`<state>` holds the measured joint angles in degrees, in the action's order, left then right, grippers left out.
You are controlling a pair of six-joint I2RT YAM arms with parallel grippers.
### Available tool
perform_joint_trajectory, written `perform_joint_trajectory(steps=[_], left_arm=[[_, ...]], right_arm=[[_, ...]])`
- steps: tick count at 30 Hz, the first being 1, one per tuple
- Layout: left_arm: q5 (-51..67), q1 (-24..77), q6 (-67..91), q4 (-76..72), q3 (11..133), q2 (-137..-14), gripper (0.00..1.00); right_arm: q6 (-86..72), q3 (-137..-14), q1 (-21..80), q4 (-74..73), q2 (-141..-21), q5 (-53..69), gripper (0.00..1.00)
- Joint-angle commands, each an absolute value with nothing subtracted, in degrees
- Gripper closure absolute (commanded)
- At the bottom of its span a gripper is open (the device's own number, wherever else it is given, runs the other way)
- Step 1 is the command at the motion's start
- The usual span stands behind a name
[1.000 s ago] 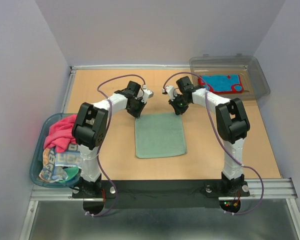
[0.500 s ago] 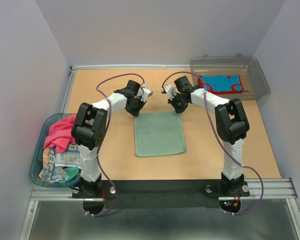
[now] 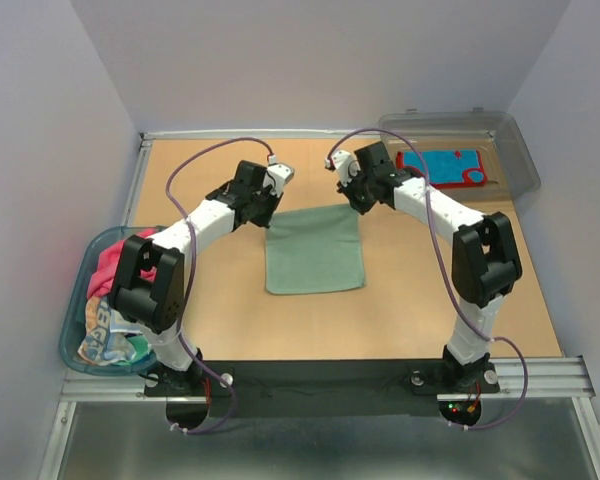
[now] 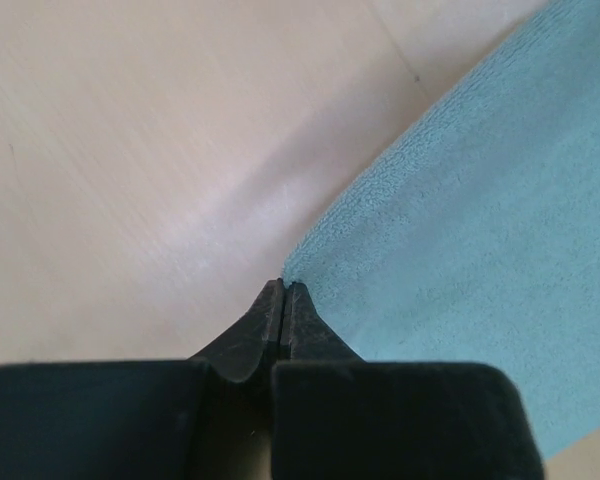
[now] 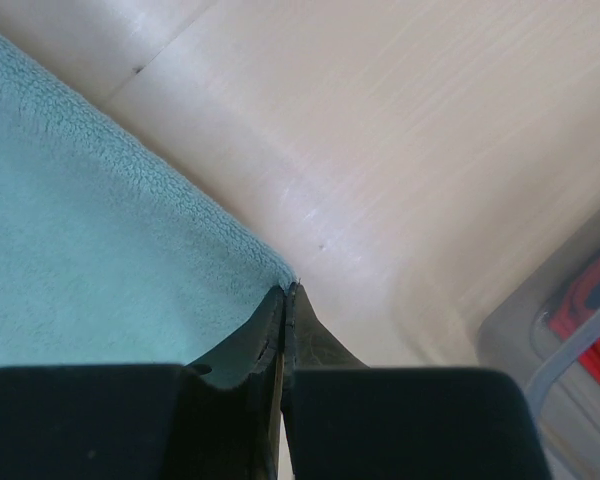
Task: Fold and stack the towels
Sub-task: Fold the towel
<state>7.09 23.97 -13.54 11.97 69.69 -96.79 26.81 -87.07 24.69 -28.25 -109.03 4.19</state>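
Teal terry-cloth towel point(image 3: 314, 250) has its far edge lifted, its near part still in a single layer on the middle of the tan wooden counter point(image 3: 430, 290). Left claw point(image 4: 283, 290) is pinched tight on its far-left corner and right claw point(image 5: 285, 292) on its far-right corner. Only a sliver of cloth sits between each pair of tips.

Handling, judged: light, limp, fuzzy pile, not fragile, little slip. It will sag between holds and drag on the counter. Corners are the right hold, but the bite is shallow. Lift both evenly with the far edge taut, or a corner may pull free.

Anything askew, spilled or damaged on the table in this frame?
Nothing stands out. The teal towel's far edge is lifted, the left hand and right hand each pinching a far corner; the remaining towels are heaped inside the tub at left.
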Motion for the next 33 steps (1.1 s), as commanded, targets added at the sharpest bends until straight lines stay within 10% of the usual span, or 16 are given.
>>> perform_joint_trajectory(steps=[1, 33], left_arm=[[4.92, 24.17, -11.08, 12.39, 65.05, -92.82, 1.00], [0.53, 31.46, 15.64, 21.34, 51.59, -79.63, 1.00]], right_arm=[[24.44, -82.54, 26.10, -27.25, -103.98, 2.81, 1.00], [9.32, -62.84, 26.63, -28.04, -89.21, 11.34, 0.99]])
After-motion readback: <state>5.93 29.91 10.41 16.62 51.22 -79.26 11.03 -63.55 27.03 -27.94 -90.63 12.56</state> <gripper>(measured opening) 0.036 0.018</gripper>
